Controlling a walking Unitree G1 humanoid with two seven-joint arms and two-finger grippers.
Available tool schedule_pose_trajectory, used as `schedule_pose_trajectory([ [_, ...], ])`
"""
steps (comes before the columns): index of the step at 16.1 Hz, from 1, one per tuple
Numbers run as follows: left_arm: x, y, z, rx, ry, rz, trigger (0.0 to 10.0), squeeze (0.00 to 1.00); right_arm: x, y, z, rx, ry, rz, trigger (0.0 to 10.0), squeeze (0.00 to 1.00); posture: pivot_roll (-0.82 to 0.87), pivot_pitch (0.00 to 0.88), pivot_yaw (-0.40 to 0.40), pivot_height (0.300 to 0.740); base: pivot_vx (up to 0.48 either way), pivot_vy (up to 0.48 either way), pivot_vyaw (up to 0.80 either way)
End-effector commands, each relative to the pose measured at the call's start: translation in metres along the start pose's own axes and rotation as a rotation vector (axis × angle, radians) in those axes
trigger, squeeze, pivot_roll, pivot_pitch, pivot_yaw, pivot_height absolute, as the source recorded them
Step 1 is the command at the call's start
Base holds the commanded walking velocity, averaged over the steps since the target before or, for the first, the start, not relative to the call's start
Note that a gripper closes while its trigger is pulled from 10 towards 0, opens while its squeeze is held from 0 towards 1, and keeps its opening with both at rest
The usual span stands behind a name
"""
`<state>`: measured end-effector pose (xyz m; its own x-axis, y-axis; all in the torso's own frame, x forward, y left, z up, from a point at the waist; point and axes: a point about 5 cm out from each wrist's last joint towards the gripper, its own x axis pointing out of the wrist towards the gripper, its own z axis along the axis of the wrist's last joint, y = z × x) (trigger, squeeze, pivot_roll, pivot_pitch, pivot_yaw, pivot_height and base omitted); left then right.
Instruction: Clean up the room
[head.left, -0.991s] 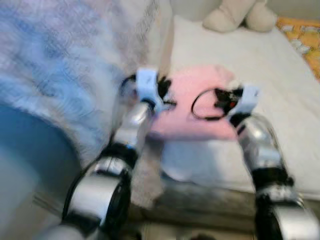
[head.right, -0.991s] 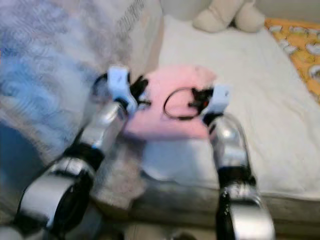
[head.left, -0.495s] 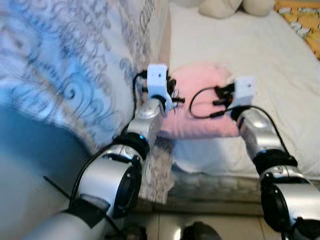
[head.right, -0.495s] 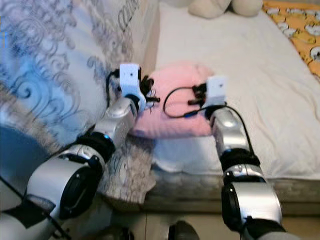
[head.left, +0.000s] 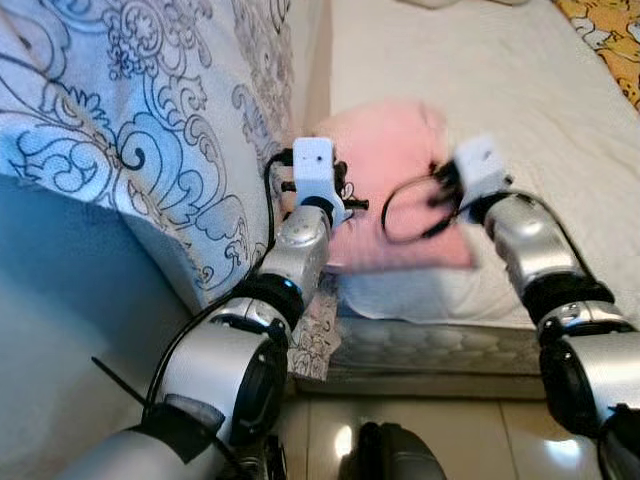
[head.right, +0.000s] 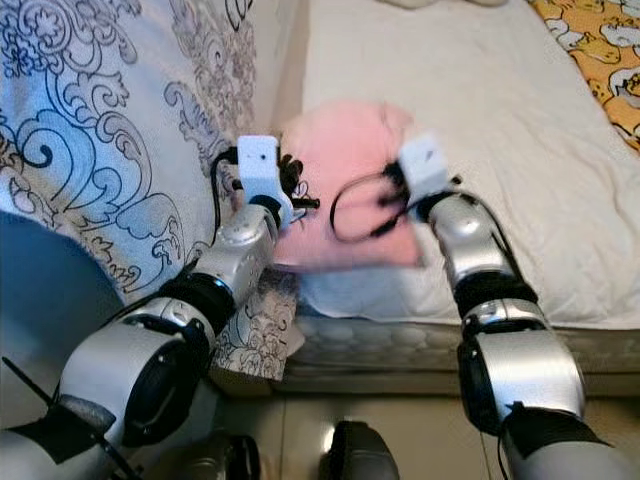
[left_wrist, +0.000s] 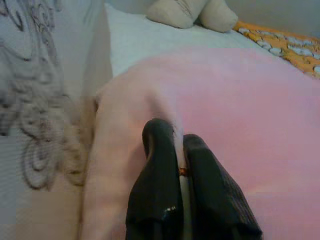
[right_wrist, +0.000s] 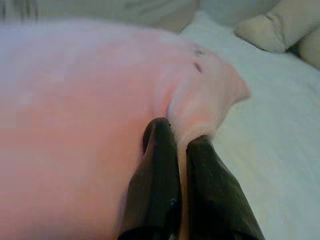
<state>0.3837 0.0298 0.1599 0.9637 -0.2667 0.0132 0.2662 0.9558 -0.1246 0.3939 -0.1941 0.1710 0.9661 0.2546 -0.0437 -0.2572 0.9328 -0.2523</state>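
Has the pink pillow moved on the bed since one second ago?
Yes. The pink pillow is at the white mattress's near edge beside the patterned blanket, pinched by the left gripper and right gripper; the grippers have shifted it.

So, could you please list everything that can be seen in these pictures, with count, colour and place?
pink pillow: one, pink, on the mattress near its front edge, pinched by both grippers.
mattress: one, white sheet, ahead of the robot.
patterned quilt: one, white with blue and grey swirls, heaped to the robot's left.
plush toy: one, beige, at the far end of the mattress.
orange blanket: one, orange with pale figures, far right.
floor: glossy tiles, beside the bed.
left gripper: shut on the pillow's left side.
right gripper: shut on its right side.
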Motion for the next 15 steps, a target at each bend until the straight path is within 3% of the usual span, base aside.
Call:
schedule_pose_trajectory([
  [1, -0.012, -0.028, -0.022, -0.049, 0.016, -0.047, 10.0, 0.00, -0.004, -0.009, 0.004, 0.089, -0.054, -0.062, 10.0, 0.00, -0.08, 0.205, -0.004, 0.718, 0.000, 0.000, 0.00],
  [2, -0.014, -0.024, -0.015, -0.033, -0.059, -0.071, 10.0, 0.00, -0.010, -0.011, 0.002, 0.162, -0.109, -0.122, 10.0, 0.00, -0.07, 0.187, -0.001, 0.718, 0.000, 0.000, 0.00],
  [4, -0.025, -0.009, -0.001, -0.022, -0.189, -0.083, 10.0, 0.00, -0.029, -0.007, 0.003, 0.194, -0.214, -0.196, 10.0, 0.00, -0.07, 0.126, 0.002, 0.718, 0.000, 0.000, 0.00],
  [6, -0.031, -0.003, 0.006, -0.030, -0.233, -0.057, 10.0, 0.00, -0.039, -0.014, -0.005, 0.208, -0.214, -0.239, 10.0, 0.00, -0.08, 0.094, 0.013, 0.718, 0.000, 0.000, 0.00],
  [8, -0.025, -0.003, 0.008, -0.014, -0.224, -0.045, 10.0, 0.00, -0.037, -0.021, -0.008, 0.228, -0.189, -0.251, 10.0, 0.00, -0.08, 0.097, 0.011, 0.718, 0.000, -0.469, 0.00],
  [12, -0.019, 0.002, 0.007, -0.012, -0.151, -0.014, 10.0, 0.00, -0.033, -0.020, 0.001, 0.211, -0.173, -0.244, 10.0, 0.00, -0.08, 0.089, 0.023, 0.718, 0.000, -0.458, 0.26],
  [15, -0.014, 0.002, 0.010, 0.005, -0.142, -0.007, 10.0, 0.00, -0.028, -0.022, 0.000, 0.193, -0.136, -0.229, 10.0, 0.00, -0.08, 0.082, 0.029, 0.727, 0.091, -0.109, 0.47],
])
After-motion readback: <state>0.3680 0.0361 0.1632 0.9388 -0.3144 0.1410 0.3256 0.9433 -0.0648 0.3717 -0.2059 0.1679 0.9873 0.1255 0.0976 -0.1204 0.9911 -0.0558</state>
